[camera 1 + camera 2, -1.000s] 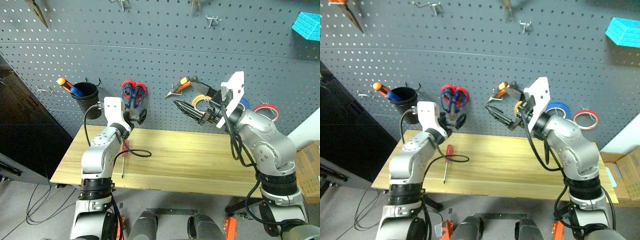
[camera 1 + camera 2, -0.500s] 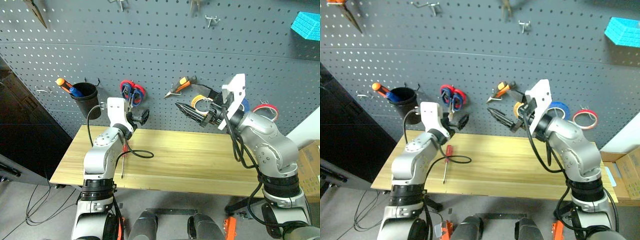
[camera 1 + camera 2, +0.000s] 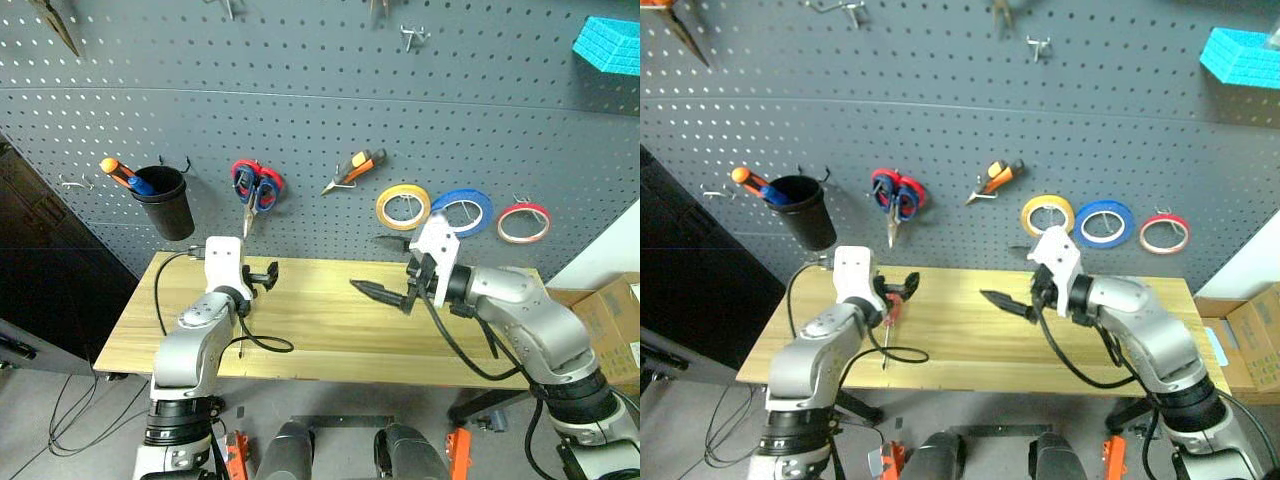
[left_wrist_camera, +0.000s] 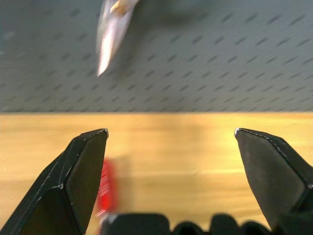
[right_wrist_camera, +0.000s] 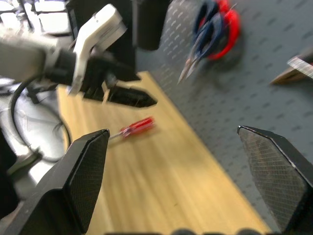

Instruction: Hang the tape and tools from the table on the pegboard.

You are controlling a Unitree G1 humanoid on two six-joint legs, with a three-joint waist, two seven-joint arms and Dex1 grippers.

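Note:
The slim red-handled screwdriver [image 3: 891, 308] lies on the light wooden table [image 3: 330, 330], just under my left gripper [image 3: 271, 275], which is open and empty above the table's left part. In the left wrist view its red handle [image 4: 104, 187] sits by one finger [image 4: 80, 181]. My right gripper [image 3: 365, 262] hangs open and empty over the table's middle. On the grey pegboard [image 3: 330, 110] hang the red-and-dark-blue-handled scissors [image 3: 253, 189], the orange-and-black pliers [image 3: 351, 169] and the red tape [image 3: 523, 222].
A black cup [image 3: 167, 200] with orange-and-blue-handled tools hangs at the left of the pegboard. The scissors [image 3: 270, 181] are a single pair with red and dark-blue handles. A yellow roll [image 3: 403, 207] and a blue roll [image 3: 462, 210] hang beside the red tape. A cardboard box [image 3: 612, 320] stands right of the table.
Both arms have dropped from in front of the pegboard to just above the table. The right gripper has come away from the pliers, which stay on their hook. The view has tilted slightly.

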